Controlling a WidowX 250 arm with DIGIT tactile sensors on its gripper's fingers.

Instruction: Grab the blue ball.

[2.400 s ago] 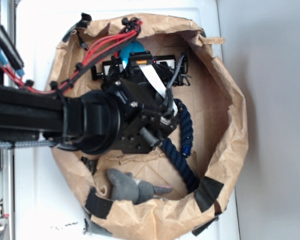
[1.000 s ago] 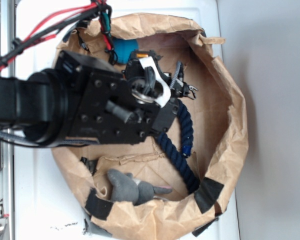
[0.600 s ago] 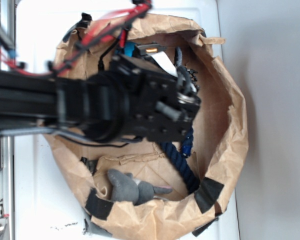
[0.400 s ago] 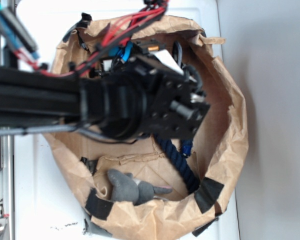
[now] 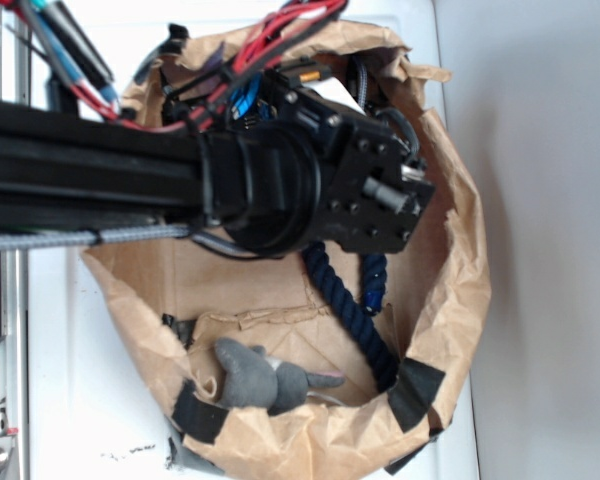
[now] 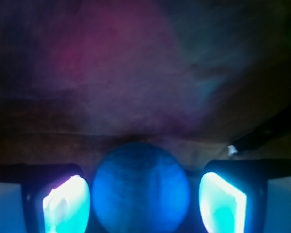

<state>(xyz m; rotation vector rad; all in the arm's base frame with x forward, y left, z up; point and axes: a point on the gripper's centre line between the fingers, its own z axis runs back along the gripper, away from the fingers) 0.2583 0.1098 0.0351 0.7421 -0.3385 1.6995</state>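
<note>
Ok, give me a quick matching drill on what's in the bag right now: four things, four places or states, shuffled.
Things:
1. small round teal-blue ball
2. grey plush mouse toy
3. dark navy braided rope
4. crumpled brown paper bag

Places or states:
A. lies at the bag's lower edge, clear of the arm
B. sits between the end effector fingers, gaps on both sides
C. rings everything, patched with black tape
D. runs out from under the arm toward the lower right

Pairs: 1-B, 2-A, 3-D, 4-C
</note>
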